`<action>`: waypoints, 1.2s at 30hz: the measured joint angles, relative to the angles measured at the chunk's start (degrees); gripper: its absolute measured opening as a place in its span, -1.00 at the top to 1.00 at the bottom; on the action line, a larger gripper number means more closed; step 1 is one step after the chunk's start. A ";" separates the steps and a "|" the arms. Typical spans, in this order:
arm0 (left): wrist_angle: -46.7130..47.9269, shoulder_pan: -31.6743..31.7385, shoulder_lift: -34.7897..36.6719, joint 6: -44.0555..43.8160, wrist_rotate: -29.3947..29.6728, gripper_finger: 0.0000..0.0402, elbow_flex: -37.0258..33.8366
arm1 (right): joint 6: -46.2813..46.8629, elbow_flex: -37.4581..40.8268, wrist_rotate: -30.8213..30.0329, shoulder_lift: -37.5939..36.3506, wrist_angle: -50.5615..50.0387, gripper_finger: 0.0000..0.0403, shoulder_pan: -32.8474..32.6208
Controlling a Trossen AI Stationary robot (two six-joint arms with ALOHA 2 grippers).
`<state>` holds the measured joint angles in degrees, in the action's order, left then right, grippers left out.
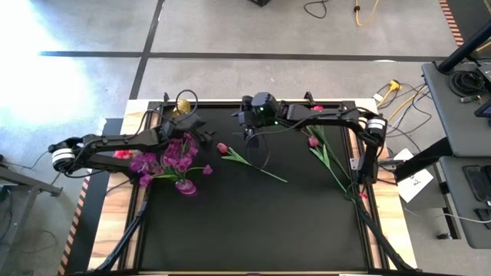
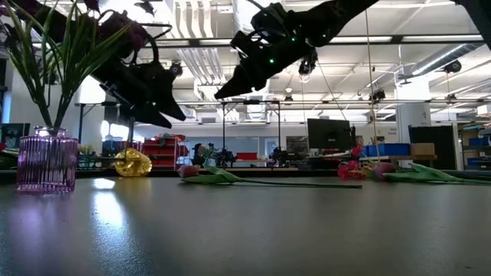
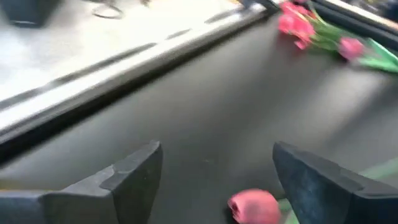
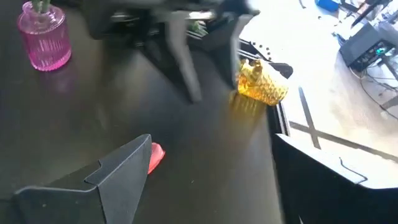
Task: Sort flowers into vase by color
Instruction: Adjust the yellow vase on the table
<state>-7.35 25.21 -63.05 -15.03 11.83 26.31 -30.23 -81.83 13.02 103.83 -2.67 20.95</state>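
Left gripper (image 1: 205,138) is up off the black mat (image 1: 253,222), fingers (image 3: 134,171) spread apart, nothing between them. Just below and ahead of it in the left wrist view lies a pink bud (image 3: 254,205), flat on the mat, on a green stem running away from the gripper. Right beside the left gripper, on the side toward its own arm, stands the purple glass vase (image 1: 185,186) with purple bunches (image 1: 165,159) already in it; the low view shows green stems rising out of the vase (image 2: 47,161). A gold vase (image 1: 182,105) lies on its side behind the left gripper, at the far mat edge; the same gold vase (image 4: 262,85) shows ahead of the right gripper's fingers. Right gripper (image 1: 249,132) hangs above the mat near the far edge, close to the left gripper, jaws wide and empty; one finger (image 4: 118,171) shows with the pink bud (image 4: 155,157) peeking out next to it on the mat. The bud's flower (image 1: 222,148) sits between the two grippers in the high view, just nearer than both. Red-pink flowers (image 1: 314,142) with long stems lie on the mat well off to the right gripper's arm side, toward the right edge. More red-pink blooms (image 3: 297,25) lie far ahead of the left gripper.
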 joint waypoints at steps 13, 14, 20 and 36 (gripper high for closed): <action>5.43 -3.33 -1.81 33.03 1.25 0.12 -0.53 | 11.47 -5.72 0.46 0.72 -15.42 -0.62 0.70; 5.42 -3.42 -2.35 36.06 2.23 0.14 -0.41 | 11.48 -6.26 0.44 0.66 -17.15 -0.62 0.70; 5.05 -3.45 -7.40 49.21 11.81 0.22 1.24 | 9.89 -8.70 -3.13 0.55 -24.65 -0.62 0.70; 12.49 -3.84 -18.66 49.90 19.33 0.89 13.81 | 15.33 -8.98 -8.81 0.53 -27.54 -0.63 -0.24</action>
<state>5.14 21.37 -81.71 34.86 31.16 40.12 -14.90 -90.80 4.20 104.36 -30.22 20.71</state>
